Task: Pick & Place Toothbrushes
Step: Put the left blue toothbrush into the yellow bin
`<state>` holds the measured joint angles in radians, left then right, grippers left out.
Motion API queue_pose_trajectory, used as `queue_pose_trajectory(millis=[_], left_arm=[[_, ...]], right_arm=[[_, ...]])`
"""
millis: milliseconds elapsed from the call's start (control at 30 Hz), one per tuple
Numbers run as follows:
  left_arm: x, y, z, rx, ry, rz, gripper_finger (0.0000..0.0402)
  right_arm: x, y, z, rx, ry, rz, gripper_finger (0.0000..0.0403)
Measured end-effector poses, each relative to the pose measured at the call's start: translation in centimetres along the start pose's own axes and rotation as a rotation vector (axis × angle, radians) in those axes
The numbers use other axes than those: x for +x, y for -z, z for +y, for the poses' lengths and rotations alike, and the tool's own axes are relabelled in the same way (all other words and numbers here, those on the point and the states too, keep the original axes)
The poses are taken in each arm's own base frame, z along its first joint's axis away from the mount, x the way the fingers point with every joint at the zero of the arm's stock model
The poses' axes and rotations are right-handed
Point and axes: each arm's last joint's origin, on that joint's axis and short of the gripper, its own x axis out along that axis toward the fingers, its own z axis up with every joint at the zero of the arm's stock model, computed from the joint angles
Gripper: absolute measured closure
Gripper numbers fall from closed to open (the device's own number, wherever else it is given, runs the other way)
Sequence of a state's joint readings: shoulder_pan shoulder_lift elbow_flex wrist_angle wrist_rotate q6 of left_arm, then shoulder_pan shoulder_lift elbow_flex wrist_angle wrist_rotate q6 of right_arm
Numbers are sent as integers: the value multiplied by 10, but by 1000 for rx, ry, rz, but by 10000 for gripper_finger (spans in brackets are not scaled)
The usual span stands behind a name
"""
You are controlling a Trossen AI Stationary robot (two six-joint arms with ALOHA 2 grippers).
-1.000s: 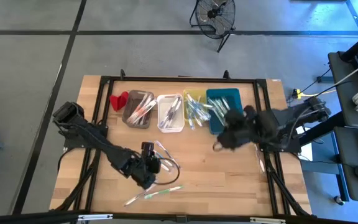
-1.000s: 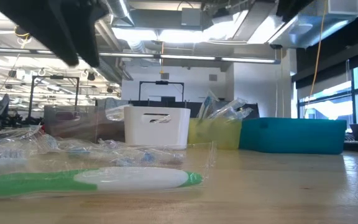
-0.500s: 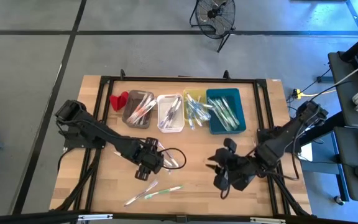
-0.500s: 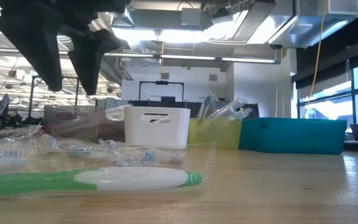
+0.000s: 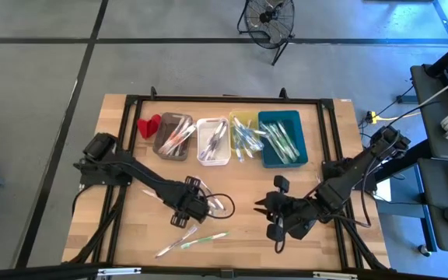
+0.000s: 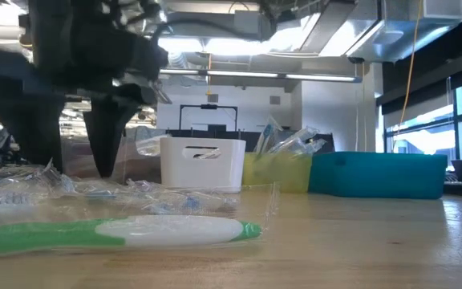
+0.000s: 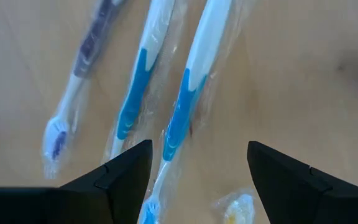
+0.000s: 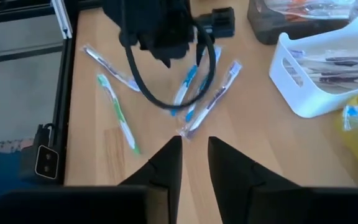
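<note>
Toothbrushes (image 5: 216, 204) loose on table (image 5: 317, 241), more in bins (image 5: 232, 138) | left gripper (image 7: 194, 165) spread wide, straddling blue toothbrush (image 7: 182, 112) | right gripper (image 8: 194, 163) nearly closed, seemingly empty | risk: jaws snag the neighbouring wrapper, lifting two

- My high camera looks straight down on the whole pale wooden table (image 5: 286, 187).
- My low one sits at tabletop height, facing the bins.
- Only the left wrist camera hangs close over the clear-wrapped blue-and-white toothbrushes (image 7: 185, 106).
</note>
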<state>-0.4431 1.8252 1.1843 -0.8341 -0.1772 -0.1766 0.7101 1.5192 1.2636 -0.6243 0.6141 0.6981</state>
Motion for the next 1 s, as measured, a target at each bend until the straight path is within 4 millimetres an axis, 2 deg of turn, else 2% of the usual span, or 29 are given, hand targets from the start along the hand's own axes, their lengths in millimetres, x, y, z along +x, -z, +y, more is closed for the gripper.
queue_pose_trajectory(millis=[267,567,700,1000], left_arm=[[19,-2,-1,3,-18,52,144],[27,-4,7,-20,8,79,158],[28,-5,8,-38,25,77,197],[30,-5,6,-78,51,81,323]], right_arm=[[3,2,1,-11,-17,-21,339],[4,2,2,-9,-21,-25,354],[4,2,2,-8,-22,-26,360],[4,2,2,-8,-22,-26,370]])
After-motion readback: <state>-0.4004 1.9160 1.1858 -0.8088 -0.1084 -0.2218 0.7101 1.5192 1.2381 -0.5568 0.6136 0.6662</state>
